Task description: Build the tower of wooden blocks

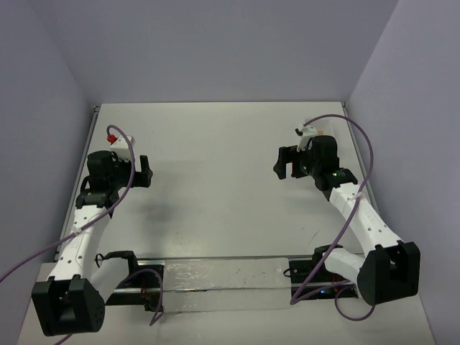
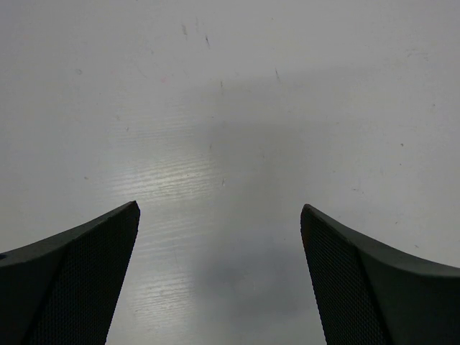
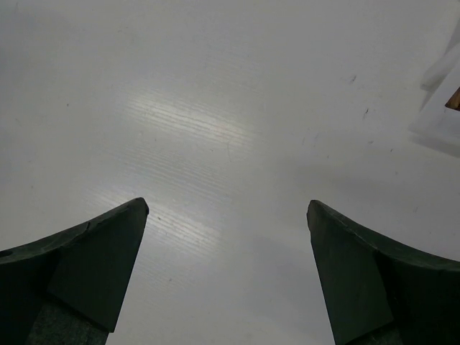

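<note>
Your left gripper and right gripper hover wide open over the table, holding nothing. Near the right gripper, a white tray shows a brown sliver, perhaps a block.

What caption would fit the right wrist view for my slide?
Right gripper open and empty over the white table; a white object's edge shows at the right border.
</note>
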`<action>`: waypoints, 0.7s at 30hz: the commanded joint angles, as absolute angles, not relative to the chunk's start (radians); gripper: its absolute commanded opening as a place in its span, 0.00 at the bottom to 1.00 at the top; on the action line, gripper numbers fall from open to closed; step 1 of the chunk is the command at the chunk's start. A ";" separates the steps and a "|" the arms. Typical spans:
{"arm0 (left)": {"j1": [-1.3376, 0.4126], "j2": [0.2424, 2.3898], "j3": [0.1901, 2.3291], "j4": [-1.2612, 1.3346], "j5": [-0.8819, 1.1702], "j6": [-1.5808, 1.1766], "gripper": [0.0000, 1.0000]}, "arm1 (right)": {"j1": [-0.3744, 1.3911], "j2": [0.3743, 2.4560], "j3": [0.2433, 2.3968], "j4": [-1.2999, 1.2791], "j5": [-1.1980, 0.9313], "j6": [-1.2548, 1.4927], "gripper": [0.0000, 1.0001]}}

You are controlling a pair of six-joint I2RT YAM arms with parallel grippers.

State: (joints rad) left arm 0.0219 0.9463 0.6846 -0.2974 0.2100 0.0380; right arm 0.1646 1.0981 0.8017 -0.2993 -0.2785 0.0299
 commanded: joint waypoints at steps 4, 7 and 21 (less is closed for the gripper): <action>0.021 0.964 0.714 -0.303 0.242 0.064 0.99 | 0.173 1.147 0.880 -0.344 -0.214 0.022 1.00; 0.021 0.982 0.724 -0.317 0.255 0.071 0.99 | 0.172 1.184 0.915 -0.375 -0.184 0.011 1.00; 0.021 1.046 0.746 -0.331 0.247 0.074 0.99 | -0.216 1.599 1.461 -0.683 -0.280 -0.198 0.81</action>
State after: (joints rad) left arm 0.0219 1.0404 0.6935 -0.3307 0.2220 0.0644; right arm -0.0946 1.4829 1.2965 -0.5608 -0.2480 -0.1158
